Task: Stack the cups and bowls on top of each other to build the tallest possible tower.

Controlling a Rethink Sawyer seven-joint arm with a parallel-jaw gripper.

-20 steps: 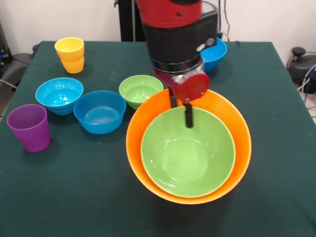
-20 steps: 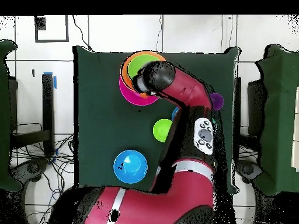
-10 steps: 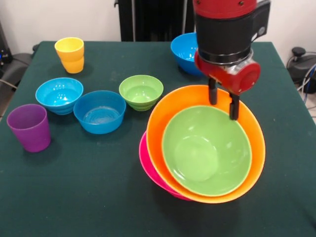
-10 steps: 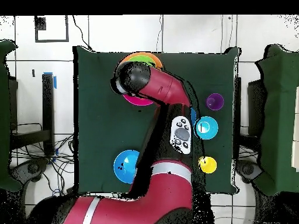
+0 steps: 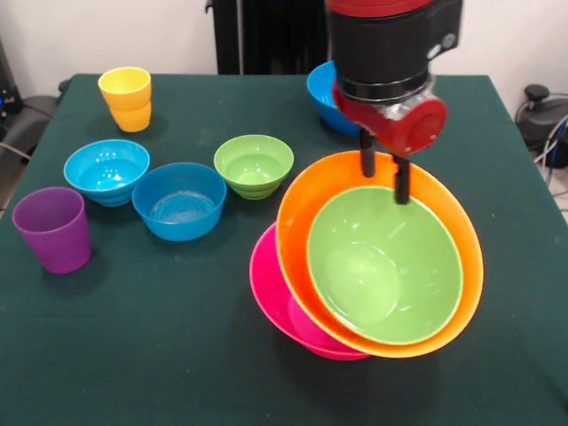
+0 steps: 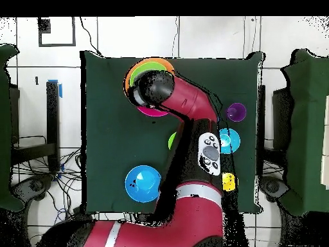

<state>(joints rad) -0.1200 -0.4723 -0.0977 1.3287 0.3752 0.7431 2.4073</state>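
Gripper [image 5: 383,177] closed on the far rim of the large orange bowl [image 5: 297,235], one finger outside the wall, the other inside against the medium green bowl [image 5: 386,266] nested in it. Both tilted steeply, open faces turned toward the camera-side edge, sitting in the large pink bowl [image 5: 275,297] as the tower, near the middle of that edge. Behind the arm, toward the robot-side edge, a blue bowl [image 5: 321,89]. Toward the left edge in the front view: small green bowl [image 5: 254,164], medium blue bowl [image 5: 179,201], cyan bowl [image 5: 106,170], purple cup [image 5: 52,229]. Yellow cup [image 5: 125,98] near the far left corner.
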